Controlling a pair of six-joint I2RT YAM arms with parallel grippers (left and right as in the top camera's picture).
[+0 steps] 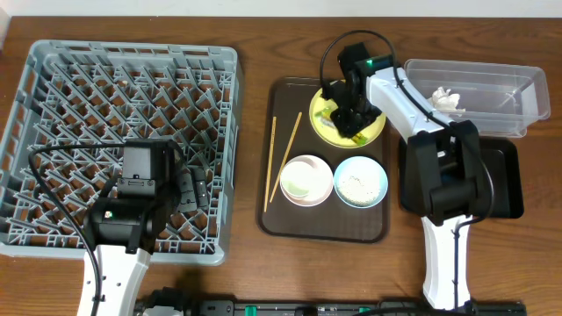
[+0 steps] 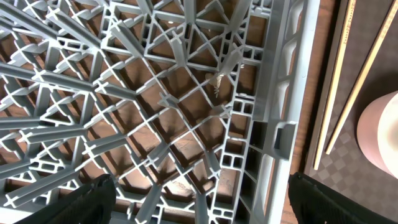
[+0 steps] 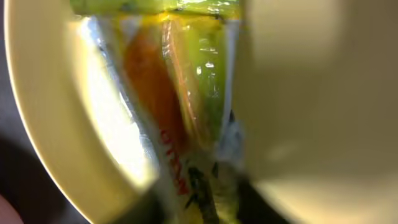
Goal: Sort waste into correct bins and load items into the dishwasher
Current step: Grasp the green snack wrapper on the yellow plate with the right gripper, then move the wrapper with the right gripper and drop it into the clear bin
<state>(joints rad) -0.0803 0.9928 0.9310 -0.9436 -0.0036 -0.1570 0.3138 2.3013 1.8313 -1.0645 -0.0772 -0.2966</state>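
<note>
Left arm (image 1: pixel 114 263): had a white lower link, a rounded black joint housing and a boxy black wrist block.
Left cable (image 1: pixel 51 197): was thin and black and ran in a long curve beside the arm.
Left gripper (image 1: pixel 191 186): was black; its fingers (image 2: pixel 339 202) were matt black with soft, blunt edges.
Right arm (image 1: pixel 404 101): had smooth white links and a bulky black joint housing between them.
Right light (image 1: pixel 371 61): was a small green dot on the black wrist housing.
Right cable (image 1: pixel 327 54): was thin and black and formed an arc.
Right gripper (image 1: pixel 353 118): was black; finer detail was too dark to tell.
</note>
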